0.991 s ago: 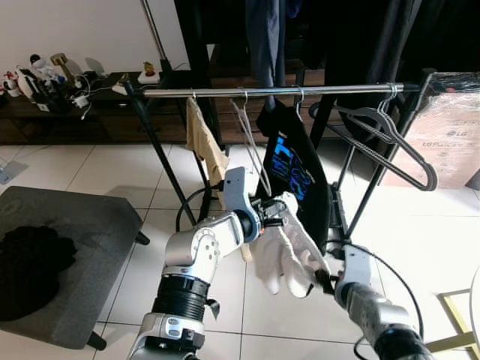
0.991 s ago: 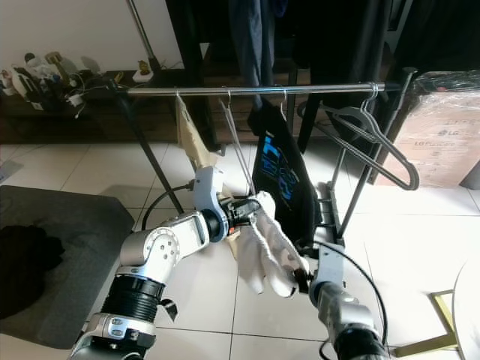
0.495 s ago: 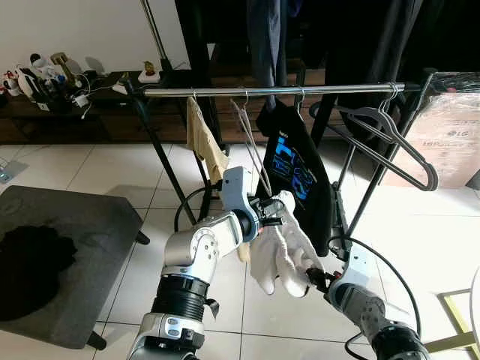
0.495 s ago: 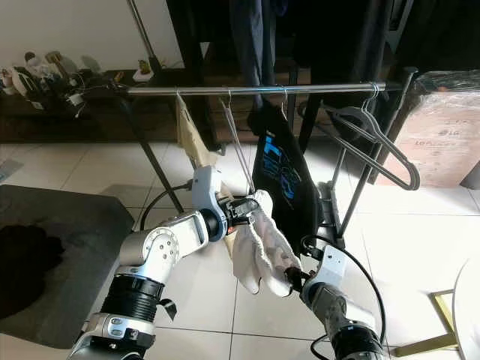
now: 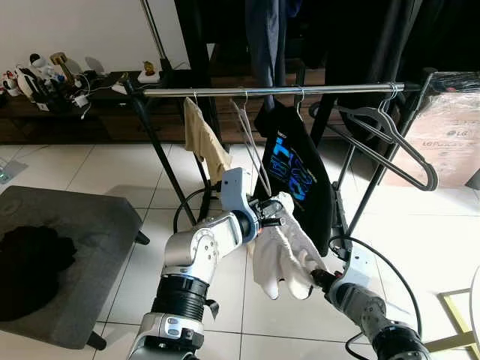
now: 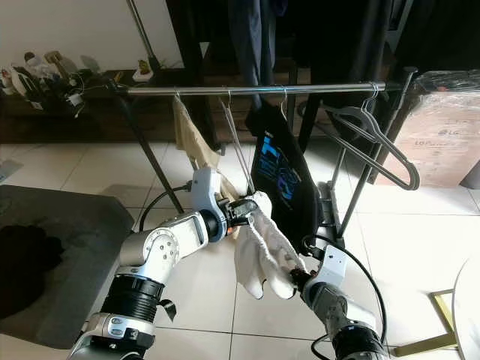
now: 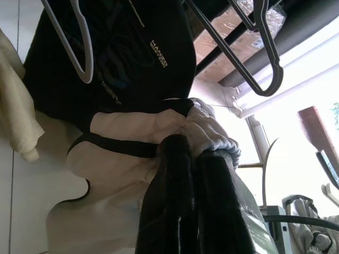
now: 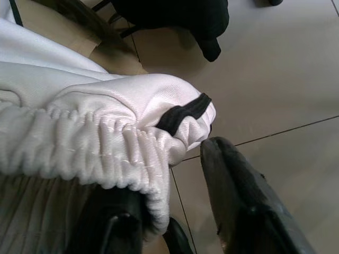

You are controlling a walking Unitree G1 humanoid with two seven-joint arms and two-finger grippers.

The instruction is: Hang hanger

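My left gripper (image 5: 274, 218) is shut on the top of a white garment with black trim (image 5: 281, 251), held well below the metal rail (image 5: 300, 91), in front of the black T-shirt with blue print (image 5: 300, 172). In the left wrist view the black fingers (image 7: 180, 201) pinch the bunched white cloth (image 7: 137, 127). My right gripper (image 5: 319, 280) sits at the garment's lower edge. Its fingers (image 8: 233, 201) are open and straddle the elastic hem (image 8: 132, 148), with floor showing between hem and one finger. An empty pale hanger (image 5: 251, 142) hangs on the rail.
A beige garment (image 5: 206, 146) hangs left of the pale hanger, and empty black hangers (image 5: 390, 142) hang at the rail's right end. A grey stool (image 5: 75, 240) with a black cloth (image 5: 30, 262) stands at the left. A cardboard box (image 5: 450, 135) stands at the right.
The right gripper drew in to the left under the white garment, then eased back a little. The garment's lower part swung with it. The left gripper kept its hold.
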